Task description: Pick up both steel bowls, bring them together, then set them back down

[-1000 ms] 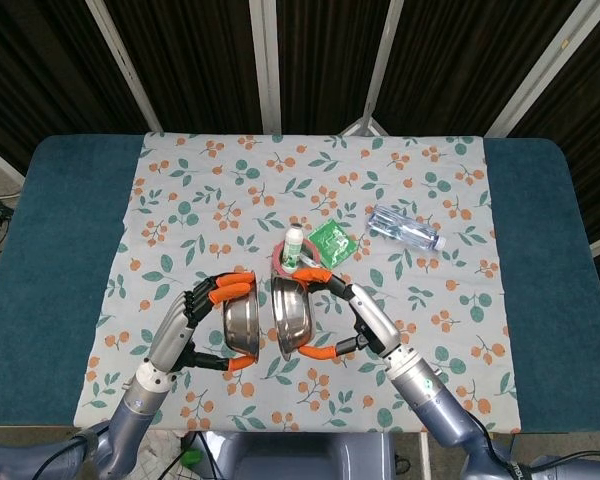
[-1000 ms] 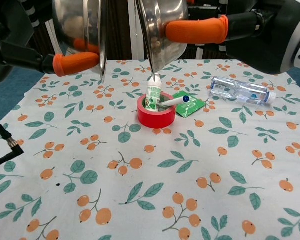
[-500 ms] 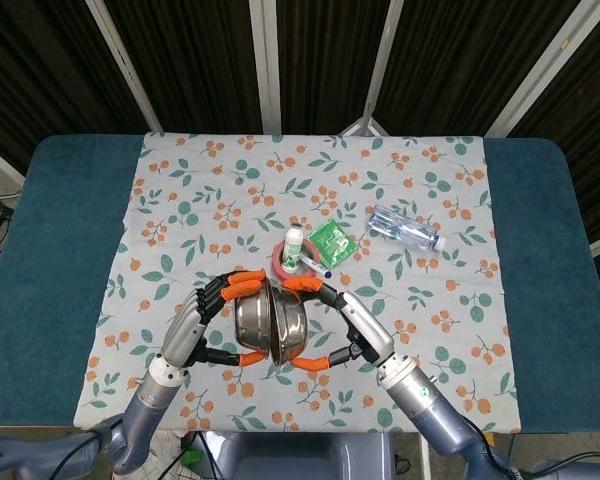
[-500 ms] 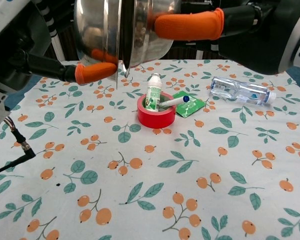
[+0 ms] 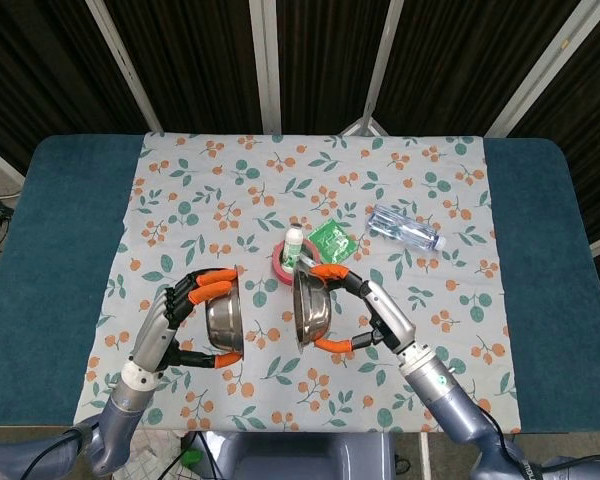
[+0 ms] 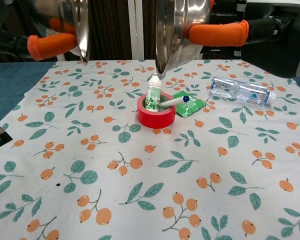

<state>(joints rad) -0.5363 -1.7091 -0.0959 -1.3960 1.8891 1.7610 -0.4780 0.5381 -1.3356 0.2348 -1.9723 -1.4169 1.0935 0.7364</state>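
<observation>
Steel catches the light in two places above the near half of the floral cloth (image 5: 180, 180): the left bowl (image 5: 224, 321) and the right bowl (image 5: 311, 306), both tipped on edge with their open mouths turned toward each other. A clear strip of cloth shows between their rims, so they are apart, not touching. The left hand (image 5: 175, 318) holds its bowl with orange-tipped fingers over the far rim and the thumb under the near rim. The right hand (image 5: 365, 310) grips its bowl the same way from the other side. In the chest view both bowls hang well above the cloth (only their lower edges and the orange fingertips (image 6: 217, 33) show there), and nothing lies directly beneath them.

Just beyond the gap stands a red tape roll (image 6: 156, 114) with a small white bottle (image 6: 152, 93) and a marker (image 6: 173, 102) propped in it. A green packet (image 5: 331, 241) lies touching the roll on its right, and a water bottle (image 5: 404, 228) lies on its side farther right. The near strip of cloth, and its left and right margins toward the blue table (image 5: 60, 240), show only the printed pattern.
</observation>
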